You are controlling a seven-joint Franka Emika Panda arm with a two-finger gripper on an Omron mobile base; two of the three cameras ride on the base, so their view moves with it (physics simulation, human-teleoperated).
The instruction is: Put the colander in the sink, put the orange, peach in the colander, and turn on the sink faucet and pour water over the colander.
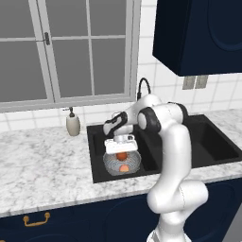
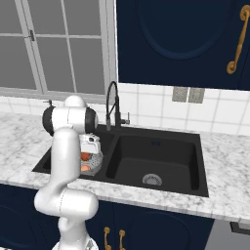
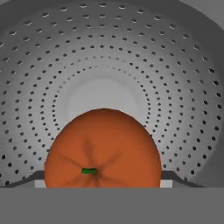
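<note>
I saw one orange (image 3: 103, 148), stem end facing my camera, clamped in the gripper (image 1: 121, 154) over one colander (image 3: 175, 78); a second fruit (image 1: 125, 167) lay inside.

The colander (image 3: 175, 65) looks like dull grey metal, pierced all over with rows of small holes, with a smooth unpierced disc at its bottom. Inside it, the orange (image 3: 103, 148) has a smooth, faintly creased skin with a soft sheen and a small green stem. Around the colander, the sink (image 2: 161, 146) is matte black. The counter (image 1: 42, 160) beside the sink is polished white marble with grey veins.
</note>
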